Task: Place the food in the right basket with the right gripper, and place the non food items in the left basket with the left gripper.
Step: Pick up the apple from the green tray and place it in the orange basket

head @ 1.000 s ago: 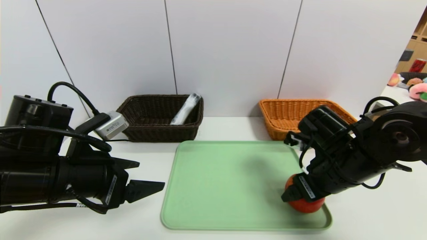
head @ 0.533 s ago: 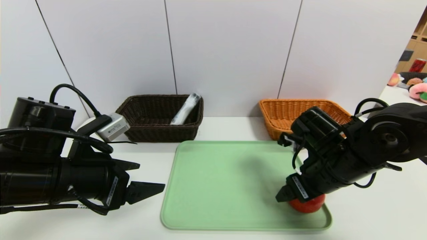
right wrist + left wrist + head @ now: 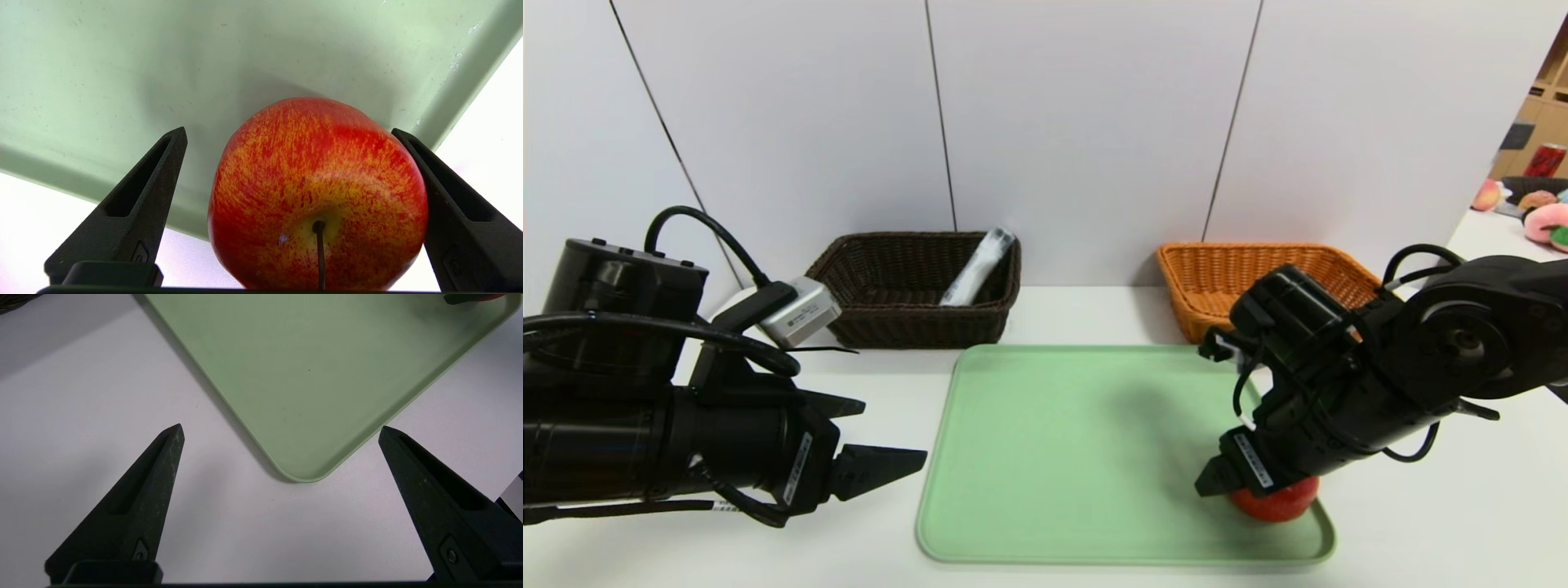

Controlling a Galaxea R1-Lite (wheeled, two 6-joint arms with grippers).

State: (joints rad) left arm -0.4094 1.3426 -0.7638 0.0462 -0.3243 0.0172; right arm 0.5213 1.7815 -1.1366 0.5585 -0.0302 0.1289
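Right tool [image 3: 286,134] spread wide around the apple [image 3: 316,196], not clenched yet: one finger against the fruit, the other just clear. Apple low right in the head view, in the near corner of the green tray [image 3: 1054,425]. Left tool [image 3: 280,430] released, empty, parked low left over the white surface [image 3: 1421,531]. One white bottle [image 3: 976,269] already leaning in the dark basket [image 3: 907,327], upper left of centre; orange basket [image 3: 1217,282], upper right, showing nothing inside. Count: one apple, one bottle, two baskets, one tray. No spoon in sight. Left, by the look of it: grasp, lift, drop into the orange basket.
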